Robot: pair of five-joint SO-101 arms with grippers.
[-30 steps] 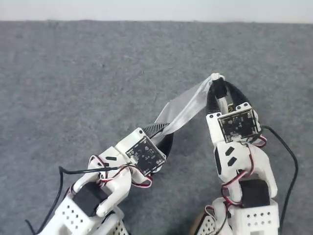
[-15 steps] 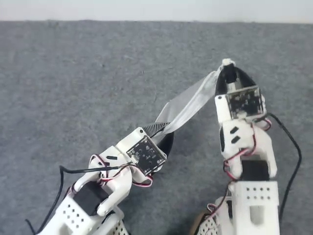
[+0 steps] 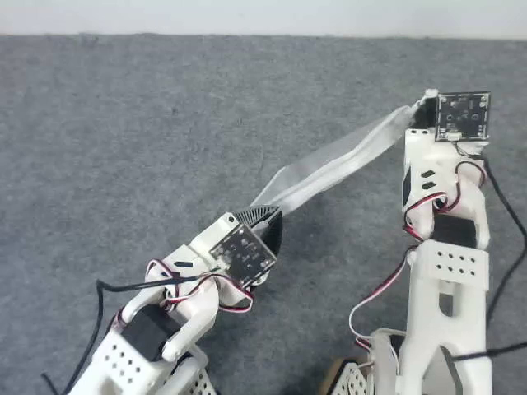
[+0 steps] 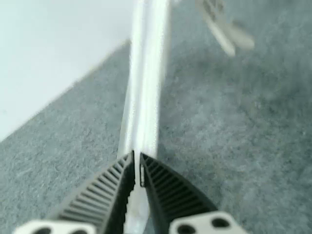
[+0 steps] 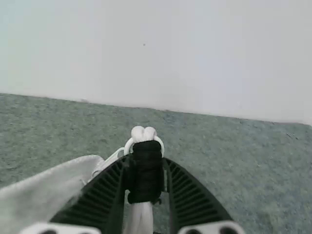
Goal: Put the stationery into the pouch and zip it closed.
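Note:
A translucent white pouch (image 3: 342,163) hangs stretched in the air between the two arms. My left gripper (image 3: 268,220) is shut on its near end; the left wrist view shows the pouch (image 4: 145,83) running away from the clamped black fingers (image 4: 165,187). My right gripper (image 3: 422,111) is shut on the far end, raised at the right. In the right wrist view its fingers (image 5: 108,187) pinch the white zipper pull (image 5: 143,134) and its cord, with the pouch cloth (image 5: 48,195) beside them. No loose stationery lies on the table.
The grey carpeted table (image 3: 148,132) spreads all round the arms. A pale wall (image 3: 263,16) closes the far edge. Both white arm bases stand at the near side, with loose wires beside them.
My right gripper has travelled away from the left one, up and to the right, with the zipper pull in it. The pouch is drawn out longer and tauter. The left arm has barely moved.

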